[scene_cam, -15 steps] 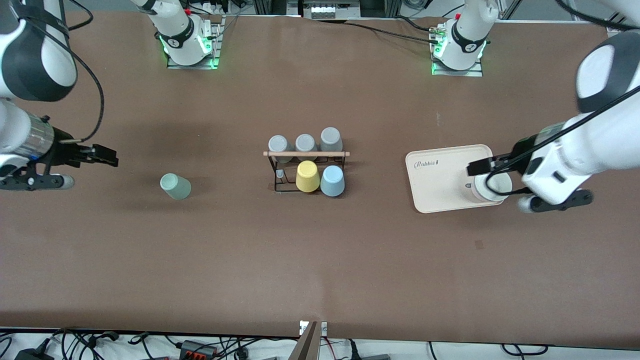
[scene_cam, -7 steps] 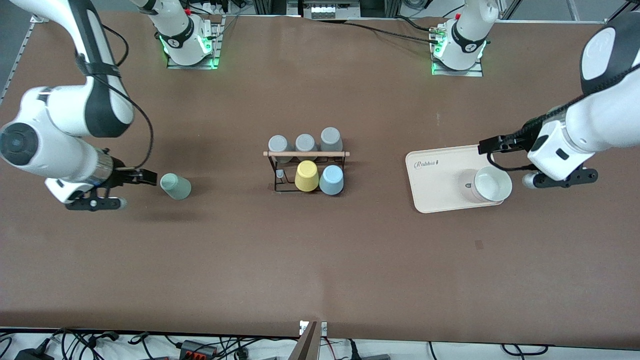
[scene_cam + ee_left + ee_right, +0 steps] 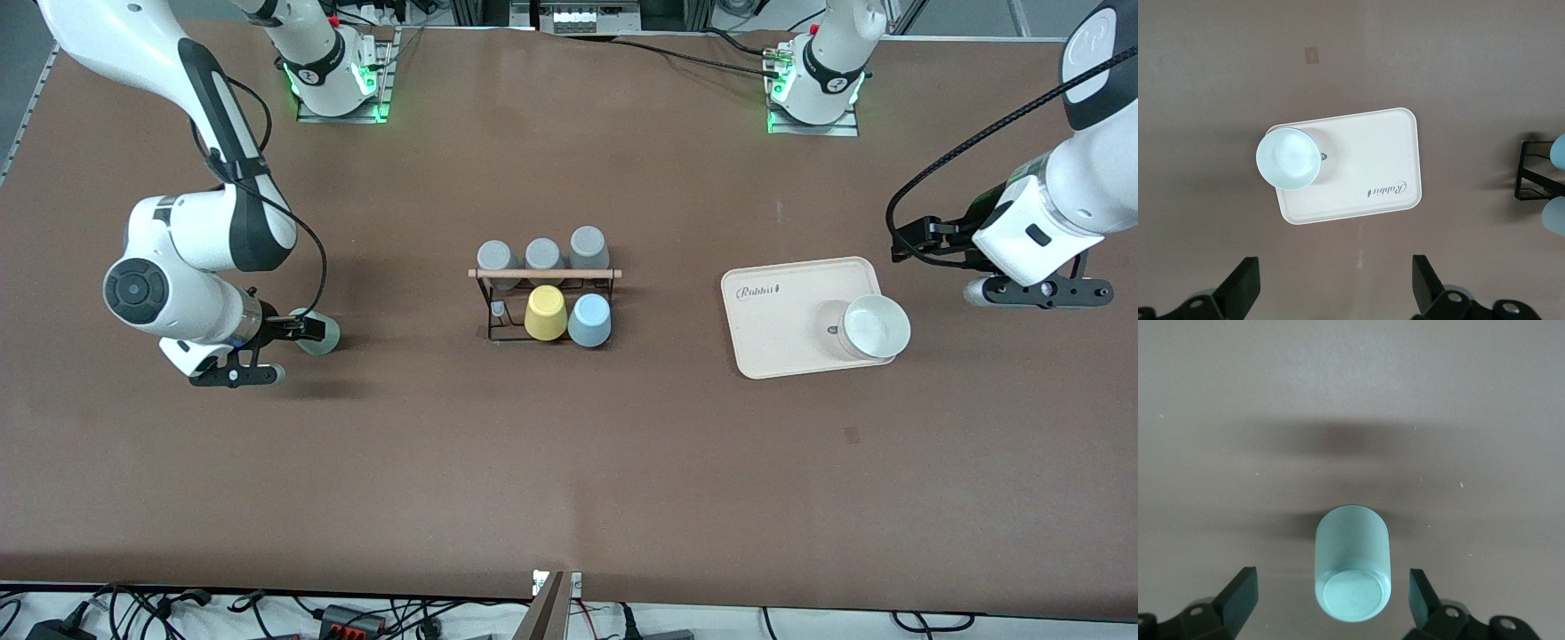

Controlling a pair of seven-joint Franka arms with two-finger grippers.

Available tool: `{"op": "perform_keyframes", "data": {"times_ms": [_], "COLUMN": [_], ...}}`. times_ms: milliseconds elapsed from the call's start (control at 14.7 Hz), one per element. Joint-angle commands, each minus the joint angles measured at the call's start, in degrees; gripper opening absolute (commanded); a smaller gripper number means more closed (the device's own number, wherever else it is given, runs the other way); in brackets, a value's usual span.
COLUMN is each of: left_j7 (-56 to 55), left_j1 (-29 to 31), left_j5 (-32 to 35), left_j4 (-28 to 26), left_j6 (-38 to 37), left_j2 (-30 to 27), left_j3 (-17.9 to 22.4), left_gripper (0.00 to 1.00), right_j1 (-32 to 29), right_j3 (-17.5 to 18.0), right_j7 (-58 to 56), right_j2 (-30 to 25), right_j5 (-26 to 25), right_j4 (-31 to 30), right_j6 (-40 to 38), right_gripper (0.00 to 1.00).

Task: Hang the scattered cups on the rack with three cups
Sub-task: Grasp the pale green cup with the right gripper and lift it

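Observation:
The pale mint green cup (image 3: 327, 336) rests on the table toward the right arm's end, apart from the rack. In the right wrist view the mint cup (image 3: 1353, 563) turns its closed base to the camera. My right gripper (image 3: 307, 329) is open, and its fingers (image 3: 1241, 590) stand on either side of the cup's base end without touching it. The light blue cup (image 3: 589, 320) hangs on the black rack (image 3: 544, 275) beside a yellow cup (image 3: 546, 313). My left gripper (image 3: 909, 240) is open and empty over the table beside the tray's end; the left wrist view shows the left gripper (image 3: 1335, 280) with nothing between its fingers.
Three grey cups (image 3: 543, 255) hang on the rack's row farther from the front camera. A cream tray (image 3: 782, 311) toward the left arm's end carries a white cup (image 3: 876, 326). The tray (image 3: 1385, 160) and white cup (image 3: 1288, 159) also show in the left wrist view.
My right gripper has moved in from the table's end to the mint cup and now straddles it. My left gripper has moved off the white cup on the tray, toward the left arm's end.

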Motion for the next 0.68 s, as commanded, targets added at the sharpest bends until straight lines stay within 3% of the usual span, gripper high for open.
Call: {"op": "perform_keyframes", "data": {"times_ms": [0, 612], "left_j7": [0.24, -0.91], "left_j1": [0.25, 0.34], "left_j5": [1.14, 0.88], "left_j4": [0.49, -0.13], "left_j6": [0.21, -5.15], "left_j2": [-0.17, -2.28], "left_j3": [-0.16, -1.29], "left_gripper": [1.00, 1.00], "right_j1": [-0.21, -0.48], "right_j3": [-0.13, -0.48], "right_j7": [0.67, 1.37], "right_j2": [-1.12, 0.81], "right_j5": [-0.32, -0.32], "right_j4": [-2.99, -3.96], "right_j6": [2.08, 3.05], "right_gripper": [1.00, 1.00]}}
